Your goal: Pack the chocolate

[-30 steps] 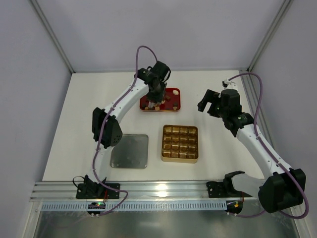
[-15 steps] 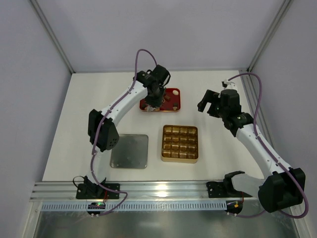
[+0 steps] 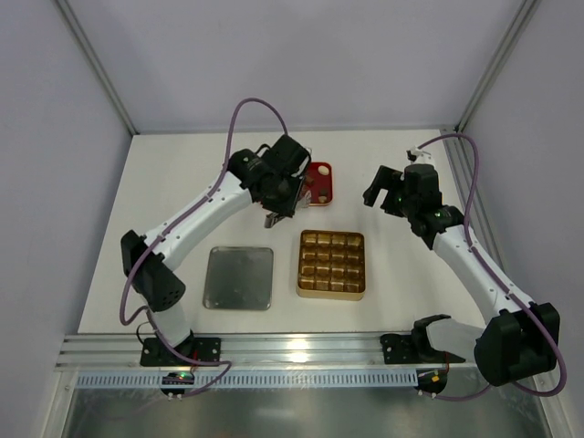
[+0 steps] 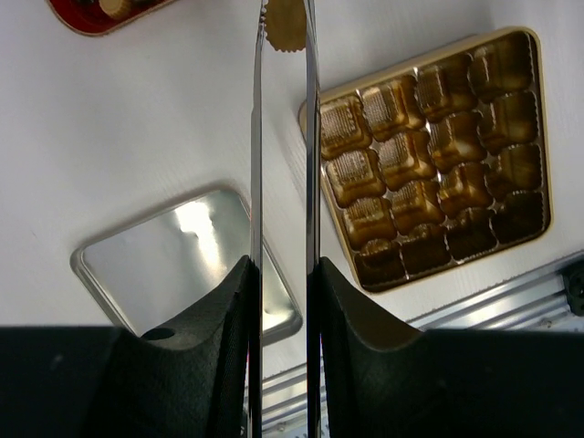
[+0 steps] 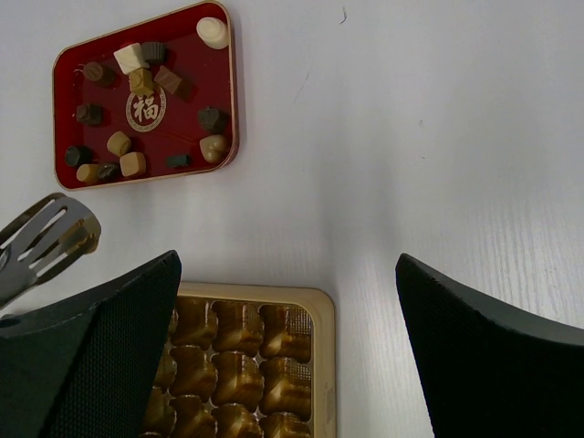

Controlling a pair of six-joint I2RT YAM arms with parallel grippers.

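Observation:
My left gripper (image 3: 279, 193) is shut on thin metal tongs (image 4: 281, 137). The tongs pinch one light brown round chocolate (image 4: 285, 22) at their tip, in the air between the red tray and the gold tray. The tongs and that piece also show in the right wrist view (image 5: 77, 238). Several chocolates (image 5: 133, 164), dark, light brown and white, lie in the red tray (image 5: 182, 114), which is partly hidden by the left arm in the top view (image 3: 323, 185). The gold grid tray (image 3: 331, 294) holds no chocolate. My right gripper (image 3: 383, 192) is open and empty, above the table right of the trays.
A flat silver tin lid (image 3: 239, 277) lies left of the gold tray (image 4: 540, 137) and shows under the tongs in the left wrist view (image 4: 164, 265). An aluminium rail (image 3: 301, 347) runs along the near table edge. White walls close in the back and sides.
My left arm has swung from over the red tray toward the near side, carrying the tongs and a chocolate to the gap beside the gold tray. The right arm has barely moved.

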